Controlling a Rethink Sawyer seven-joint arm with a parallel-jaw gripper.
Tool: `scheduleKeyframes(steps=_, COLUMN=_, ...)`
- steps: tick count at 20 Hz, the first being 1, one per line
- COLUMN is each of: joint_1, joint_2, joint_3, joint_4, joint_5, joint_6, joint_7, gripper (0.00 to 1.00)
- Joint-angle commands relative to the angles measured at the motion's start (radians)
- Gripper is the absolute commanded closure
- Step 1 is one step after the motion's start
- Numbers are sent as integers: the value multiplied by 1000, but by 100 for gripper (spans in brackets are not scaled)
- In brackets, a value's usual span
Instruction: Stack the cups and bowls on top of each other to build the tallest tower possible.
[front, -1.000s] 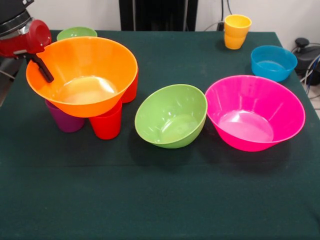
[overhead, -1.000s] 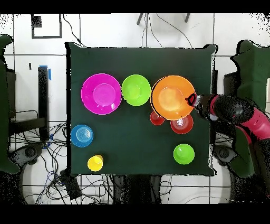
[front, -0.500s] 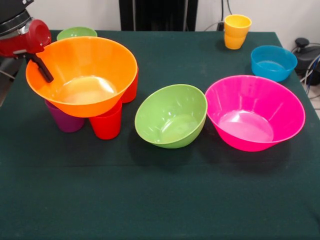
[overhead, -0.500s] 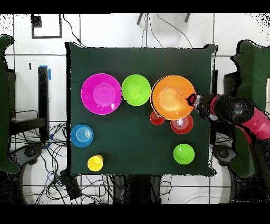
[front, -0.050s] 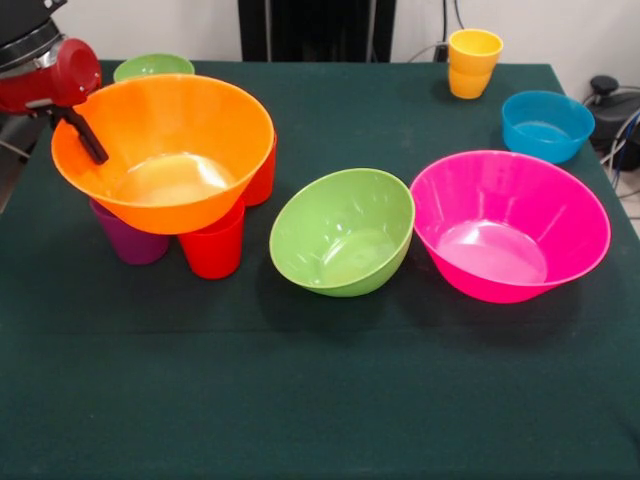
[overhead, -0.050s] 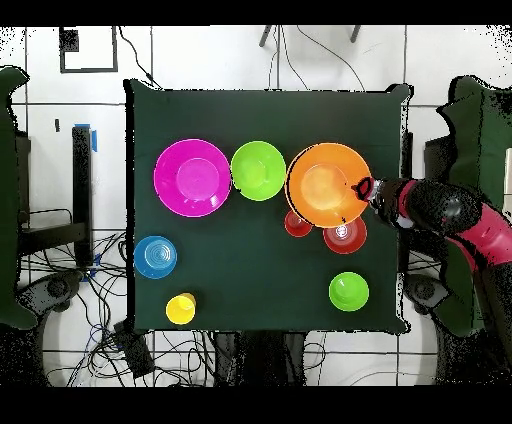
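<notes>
Bright, even lighting (glare inside the orange bowl (front, -0.050s: 165, 178)), soft shadows, sharp focus.

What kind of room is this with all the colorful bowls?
Probably a robot lab: a red robot arm reaches over a table with a green cloth, and cables trail across the tiled floor beside it.

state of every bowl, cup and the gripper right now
large orange plastic bowl: tilted, resting on cups
purple cup: under that bowl
red cup: under that bowl
medium light green bowl: tipped sideways
large pink bowl: upright, empty
small blue bowl: upright
yellow cup: upright
small green bowl: upright
gripper: at orange bowl's rim
</notes>
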Motion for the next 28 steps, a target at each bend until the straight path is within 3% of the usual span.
scheduleKeyframes(steps=1, joint_1=45, joint_2=-16, joint_3=-46, joint_4=-32, joint_5=-45, joint_6=-24, joint_7=-45, gripper=0)
scheduleKeyframes(steps=16, joint_1=52, joint_2=-26, joint_3=-39, joint_4=-37, joint_5=-40, joint_6=-28, joint_7=-38, gripper=0)
scheduleKeyframes(steps=28, joint_1=49, joint_2=-97, joint_3=-34, joint_4=11, joint_5=-10, joint_6=4, joint_7=-12, gripper=0)
